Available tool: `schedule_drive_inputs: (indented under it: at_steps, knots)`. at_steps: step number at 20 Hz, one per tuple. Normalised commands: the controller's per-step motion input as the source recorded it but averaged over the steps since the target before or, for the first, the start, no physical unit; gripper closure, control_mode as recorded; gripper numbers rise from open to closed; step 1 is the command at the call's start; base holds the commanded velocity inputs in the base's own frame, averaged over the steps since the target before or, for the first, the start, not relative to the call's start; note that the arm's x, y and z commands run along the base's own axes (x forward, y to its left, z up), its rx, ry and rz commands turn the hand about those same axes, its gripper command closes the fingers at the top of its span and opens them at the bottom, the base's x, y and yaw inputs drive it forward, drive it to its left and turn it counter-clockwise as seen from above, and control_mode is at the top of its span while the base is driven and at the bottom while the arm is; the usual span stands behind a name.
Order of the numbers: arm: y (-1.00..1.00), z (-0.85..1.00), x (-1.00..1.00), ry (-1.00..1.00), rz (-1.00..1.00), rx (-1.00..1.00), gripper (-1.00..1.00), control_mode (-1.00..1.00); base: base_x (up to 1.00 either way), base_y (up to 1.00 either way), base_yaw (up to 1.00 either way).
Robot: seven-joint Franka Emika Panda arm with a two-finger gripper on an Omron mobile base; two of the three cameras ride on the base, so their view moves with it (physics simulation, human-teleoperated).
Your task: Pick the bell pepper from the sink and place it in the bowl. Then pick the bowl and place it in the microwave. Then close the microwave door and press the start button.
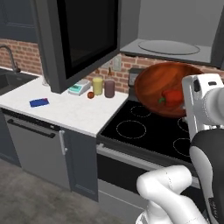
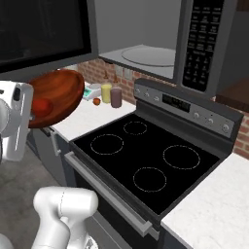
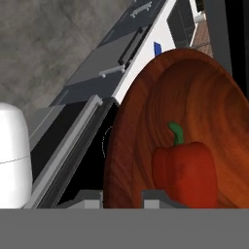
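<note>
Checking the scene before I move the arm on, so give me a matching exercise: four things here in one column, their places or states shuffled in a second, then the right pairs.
Things:
1. bell pepper
2. bowl
3. microwave door
4. blue sponge

States:
A. swung open
B. lying flat on the white counter
C. held tilted in the air over the stove
D. resting inside the bowl

Pairs: 1-D, 2-C, 3-A, 4-B
</note>
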Motion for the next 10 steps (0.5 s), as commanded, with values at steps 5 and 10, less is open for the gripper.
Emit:
schedule_drive_inputs:
  at_steps: [5,10]
  knots:
    - [0.00,0.00,0.00,0.00,0.00,0.00,1.00,1.00,0.29,-0.16,0.08]
    - [0.00,0.00,0.00,0.00,0.00,0.00,1.00,1.00,0.14,-0.02,0.00]
